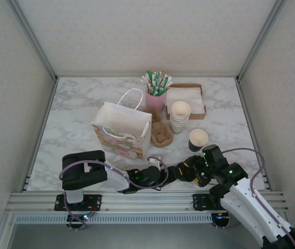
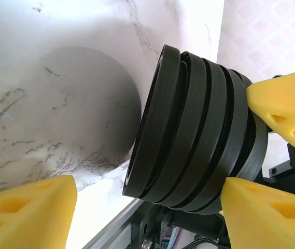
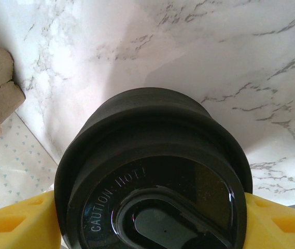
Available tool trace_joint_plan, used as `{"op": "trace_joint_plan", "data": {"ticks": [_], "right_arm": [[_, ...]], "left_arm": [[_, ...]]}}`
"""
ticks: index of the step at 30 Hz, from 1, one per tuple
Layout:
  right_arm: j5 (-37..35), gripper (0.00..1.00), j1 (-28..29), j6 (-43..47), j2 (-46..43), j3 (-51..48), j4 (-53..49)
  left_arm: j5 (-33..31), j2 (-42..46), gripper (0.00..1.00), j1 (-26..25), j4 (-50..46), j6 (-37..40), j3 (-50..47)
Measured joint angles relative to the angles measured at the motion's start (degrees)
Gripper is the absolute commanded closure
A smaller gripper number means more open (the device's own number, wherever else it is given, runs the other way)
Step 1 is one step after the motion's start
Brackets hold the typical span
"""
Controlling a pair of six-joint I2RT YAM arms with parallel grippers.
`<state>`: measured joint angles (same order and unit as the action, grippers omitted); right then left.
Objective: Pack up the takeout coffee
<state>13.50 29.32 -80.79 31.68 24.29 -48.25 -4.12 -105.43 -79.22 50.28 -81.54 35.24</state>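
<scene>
The takeout coffee, a cup with its lid on, is out of view. A single lidless cup (image 1: 198,139) stands on the marble table (image 1: 74,129). My right gripper (image 1: 188,171) (image 3: 152,223) is shut on a stack of black lids (image 3: 152,171), with a yellow finger pressed to each side. The top lid reads "CAUTION HOT". In the left wrist view the same lid stack (image 2: 199,129) is side-on and tilted. My left gripper (image 1: 155,174) (image 2: 147,218) is open around the stack's lower end: one finger (image 2: 264,212) is at its edge, the other (image 2: 28,212) well apart.
A white flower-print paper bag (image 1: 120,129) stands open at centre left. Beside it lie a brown cup carrier (image 1: 162,134) and a stack of lidless cups (image 1: 179,116). Behind them are a pink holder of stirrers (image 1: 156,91) and a napkin box (image 1: 186,101). Both grippers hover near the table's front rail (image 1: 147,199).
</scene>
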Motion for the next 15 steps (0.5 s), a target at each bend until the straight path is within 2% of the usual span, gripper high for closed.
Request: {"op": "trace_joint_plan", "data": {"ticks": [15], "right_arm": [[0.0,0.26,-0.1,0.1,0.0,0.0,0.0]], "left_arm": [[-0.7,0.7,0.27,0.0,-1.8,-1.6,0.0]]}}
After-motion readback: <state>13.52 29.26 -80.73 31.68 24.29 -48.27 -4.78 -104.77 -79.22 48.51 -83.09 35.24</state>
